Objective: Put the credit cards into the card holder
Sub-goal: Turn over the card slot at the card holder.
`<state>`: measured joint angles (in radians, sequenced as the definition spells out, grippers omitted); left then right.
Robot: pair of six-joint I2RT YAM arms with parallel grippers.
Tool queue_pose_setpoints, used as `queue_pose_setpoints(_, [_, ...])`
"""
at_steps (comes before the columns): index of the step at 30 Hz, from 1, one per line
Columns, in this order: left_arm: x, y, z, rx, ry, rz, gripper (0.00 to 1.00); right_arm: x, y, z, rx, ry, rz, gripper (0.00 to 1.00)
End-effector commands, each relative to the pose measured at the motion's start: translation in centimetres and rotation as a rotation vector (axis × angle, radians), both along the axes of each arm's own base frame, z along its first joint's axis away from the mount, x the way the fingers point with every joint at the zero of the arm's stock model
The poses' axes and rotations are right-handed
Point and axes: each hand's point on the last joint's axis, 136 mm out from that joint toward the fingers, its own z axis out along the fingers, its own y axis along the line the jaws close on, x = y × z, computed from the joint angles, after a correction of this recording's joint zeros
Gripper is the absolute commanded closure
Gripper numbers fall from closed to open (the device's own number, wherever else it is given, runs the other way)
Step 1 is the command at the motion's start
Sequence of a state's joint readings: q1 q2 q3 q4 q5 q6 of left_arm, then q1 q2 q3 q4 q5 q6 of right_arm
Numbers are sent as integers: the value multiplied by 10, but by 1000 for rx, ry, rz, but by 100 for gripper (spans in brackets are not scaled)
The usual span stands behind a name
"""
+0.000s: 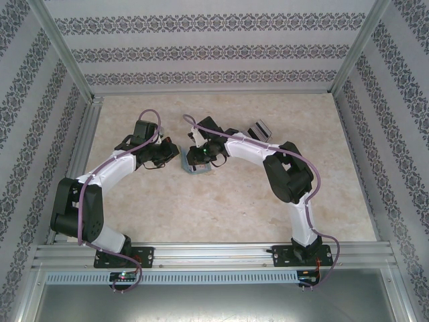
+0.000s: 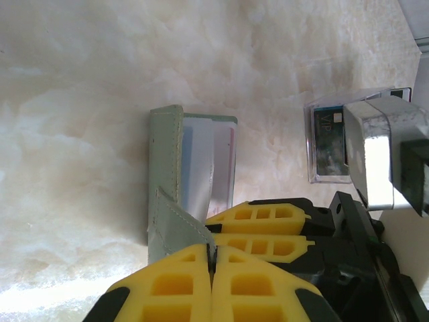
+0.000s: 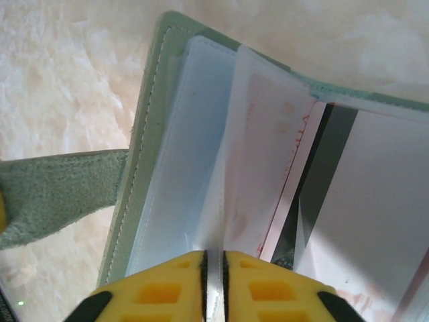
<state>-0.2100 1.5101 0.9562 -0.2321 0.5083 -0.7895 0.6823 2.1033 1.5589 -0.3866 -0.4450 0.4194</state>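
The pale green card holder (image 1: pixel 194 164) lies open on the table between both grippers. My left gripper (image 2: pixel 212 260) is shut on the holder's green strap (image 2: pixel 175 225), lifting it off the cover (image 2: pixel 165 151). My right gripper (image 3: pixel 213 270) is closing on a clear plastic sleeve (image 3: pixel 224 181) inside the holder (image 3: pixel 144 154); its yellow fingers (image 2: pixel 265 216) also appear in the left wrist view. A dark strip (image 3: pixel 327 157) lies between the sleeves; I cannot tell if it is a card. Dark credit cards (image 1: pixel 258 129) sit apart at the back right, in a clear tray (image 2: pixel 327 144).
Aluminium frame rails and patterned walls (image 1: pixel 201 50) close in the beige table (image 1: pixel 201 208) on three sides. The right arm's elbow (image 1: pixel 288 174) rises over the right half. A shiny metal part (image 2: pixel 375 157) stands in front of the card tray.
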Motion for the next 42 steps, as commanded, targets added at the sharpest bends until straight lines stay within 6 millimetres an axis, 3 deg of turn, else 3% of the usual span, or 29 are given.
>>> queue_pose_setpoints(1, [1,2,-3,36,-13,-10,100,2,-13,5,-10,-6,-26,88])
queue_pose_setpoints(11, [-7,17,-21,79,20,20,100,2,-37,-2,-30,16,-61,90])
queue_pose_setpoints(16, [-11,20,-31,99,43,20,100,0,-32,-4,-19,22,-57,90])
queue_pose_setpoints(18, [-16,26,-40,137,69,21,93,0,-28,0,-8,18,-49,90])
queue_pose_setpoints(23, [-29,44,-50,235,116,20,61,-2,-16,9,26,11,-22,90])
queue_pose_setpoints(27, [-31,64,-29,286,87,47,45,-5,-10,11,43,21,-2,90])
queue_pose_setpoints(30, [-28,75,-2,294,38,78,44,-6,-11,10,42,22,0,89])
queue_pose_setpoints(32, [-24,72,16,260,-4,86,44,-6,-10,11,48,23,3,89])
queue_pose_setpoints(35, [-15,51,33,121,-47,68,46,-7,-3,16,109,46,11,89])
queue_pose_setpoints(39, [-9,21,32,6,-41,24,50,-5,5,15,149,66,21,88])
queue_pose_setpoints(42, [-8,2,20,-22,-7,-18,50,-4,7,14,167,82,18,88])
